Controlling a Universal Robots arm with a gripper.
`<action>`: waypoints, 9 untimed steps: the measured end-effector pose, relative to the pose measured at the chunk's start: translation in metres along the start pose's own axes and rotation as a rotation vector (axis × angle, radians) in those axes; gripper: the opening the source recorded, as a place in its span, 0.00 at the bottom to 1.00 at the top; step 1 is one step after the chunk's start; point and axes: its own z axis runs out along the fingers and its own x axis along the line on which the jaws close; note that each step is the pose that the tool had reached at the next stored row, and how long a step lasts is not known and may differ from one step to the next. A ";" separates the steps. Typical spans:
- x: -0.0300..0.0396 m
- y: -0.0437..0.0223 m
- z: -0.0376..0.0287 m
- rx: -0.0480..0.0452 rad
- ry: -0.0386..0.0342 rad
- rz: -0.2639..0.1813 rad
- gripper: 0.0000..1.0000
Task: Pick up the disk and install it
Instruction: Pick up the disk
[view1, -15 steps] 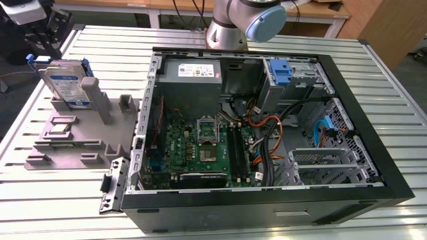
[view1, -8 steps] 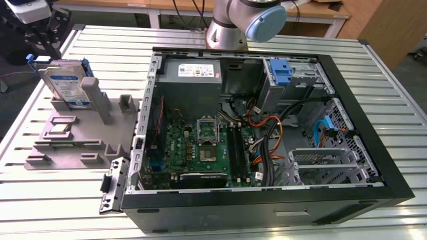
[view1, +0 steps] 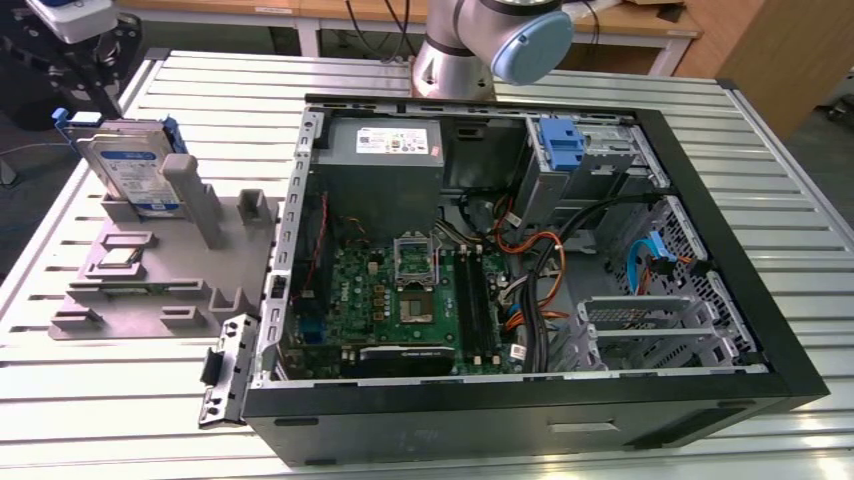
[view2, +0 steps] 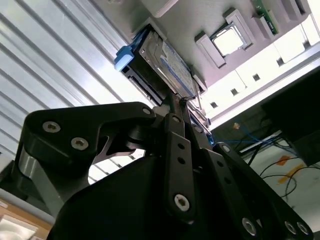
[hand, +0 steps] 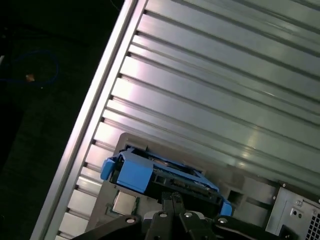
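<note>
Slatted table | disk upright in grey fixture | label unreadable | jaws pressed together

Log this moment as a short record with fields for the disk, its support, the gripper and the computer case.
disk: stands on edge in a slot of the grey fixture, framed by its blue carrier
fixture: on the slatted metal table, at the exterior view's left of the computer case
gripper: close to the disk's carrier edge in the second wrist view; contact cannot be told
computer case: lying open, motherboard and power supply exposed
install status: disk not yet in the case
</note>
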 end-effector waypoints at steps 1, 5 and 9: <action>0.0000 0.0000 0.0001 -0.0005 0.0010 -0.020 0.10; 0.0000 0.0000 0.0003 -0.0024 0.0045 -0.091 0.10; 0.0000 0.0000 0.0005 -0.0044 0.0080 -0.164 0.10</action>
